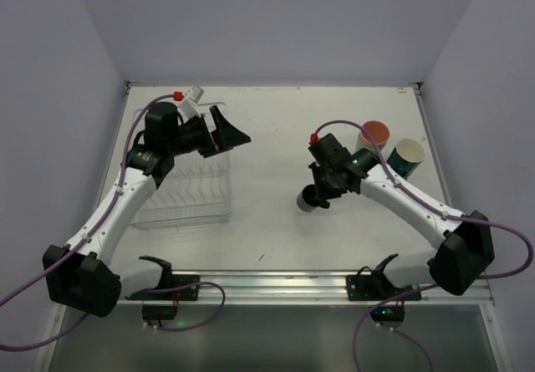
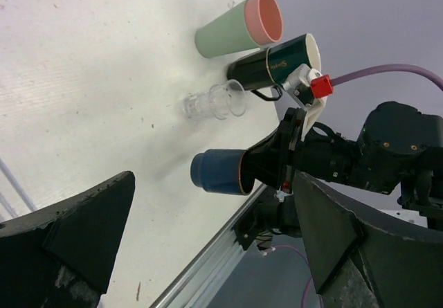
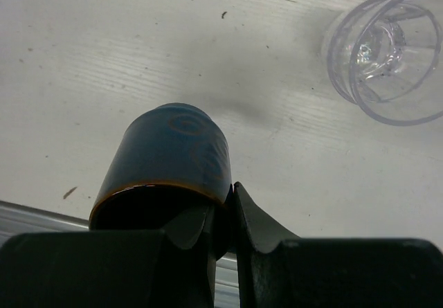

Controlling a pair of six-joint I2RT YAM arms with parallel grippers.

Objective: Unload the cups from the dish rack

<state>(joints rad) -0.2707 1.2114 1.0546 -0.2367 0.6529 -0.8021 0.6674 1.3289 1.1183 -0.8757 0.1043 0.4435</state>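
Right claw (image 3: 223, 214): jaws clamped on the rim wall of a dark blue, smooth-sided tumbler (image 3: 169, 159), 1 finger inside the mouth and 1 outside. The tumbler hangs upright below the claw, base toward the white worktop (image 3: 104, 45). I cannot tell whether the base touches it.

Ahead and to the right of this claw stands a clear ribbed glass (image 3: 384, 52), apart from the tumbler. Further beyond the claw are 2 more cups just beside each other: a mint-green tumbler with a salmon-pink inside (image 1: 374, 134) and a dark mug with a pale inside (image 1: 407, 156).

Left claw (image 1: 227, 131): jaws spread wide, holding nothing. The thin white wire dish rack (image 1: 188, 196) lies below and behind it. No cup shows in the rack from above.

Handling (judgement only): the tumbler looks stiff, light and glossy, so it is probably slippery. The rim pinch is a narrow hold, fine for a straight lift or set-down but poor for any tilting. The wall is rigid and should not give under the squeeze. It should go down gently and away from the glass, which looks the most breakable.
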